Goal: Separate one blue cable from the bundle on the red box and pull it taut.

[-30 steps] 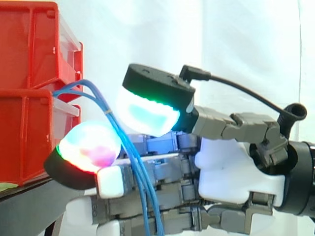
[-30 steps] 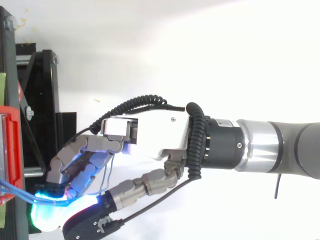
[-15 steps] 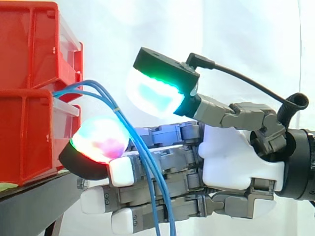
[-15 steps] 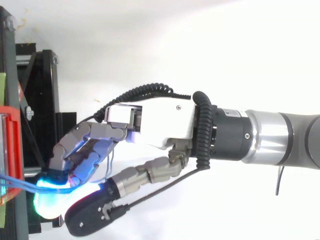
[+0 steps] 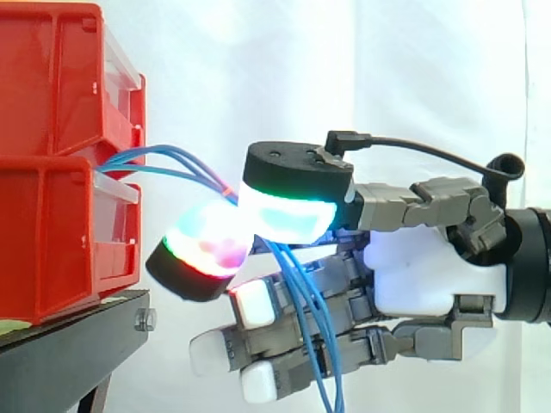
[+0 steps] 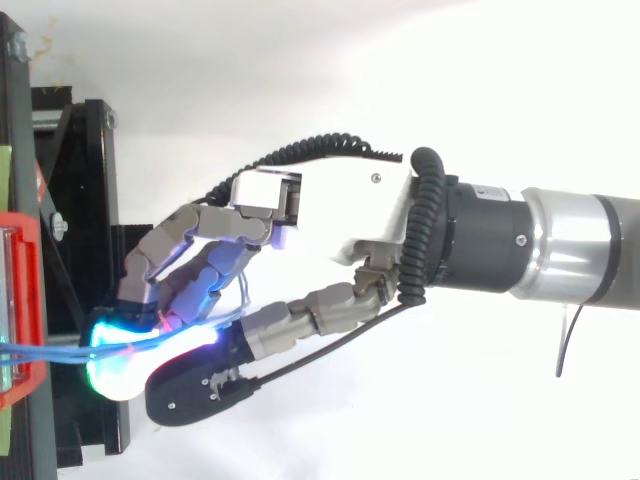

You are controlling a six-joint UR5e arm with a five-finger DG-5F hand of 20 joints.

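Three thin blue cables (image 5: pixel 172 168) come out between the two stacked red bins (image 5: pixel 52 232) and run rightward, almost level, to my hand (image 5: pixel 422 275). The thumb pad (image 5: pixel 288 206), glowing green and cyan, presses down beside a multicoloured finger pad (image 5: pixel 207 249), and the cables pass between them. Below the pinch the strands hang down across the other fingers (image 5: pixel 258 344), which stay fairly straight. From above, the cables (image 6: pixel 50 350) stretch from the red bin's edge (image 6: pixel 20 300) to the glowing fingertips (image 6: pixel 115 345) of the hand (image 6: pixel 330 215). I cannot tell whether one strand is held apart from the others.
The bins stand on a black stand (image 5: pixel 69 344) at the left, its frame (image 6: pixel 80 200) reaching toward the hand. A white curtain lies behind. The arm (image 6: pixel 560 250) enters from the right.
The hand has drawn back to the right, away from the bins. The thumb pad has come down onto the finger pad. The cables run flatter and straighter than before.
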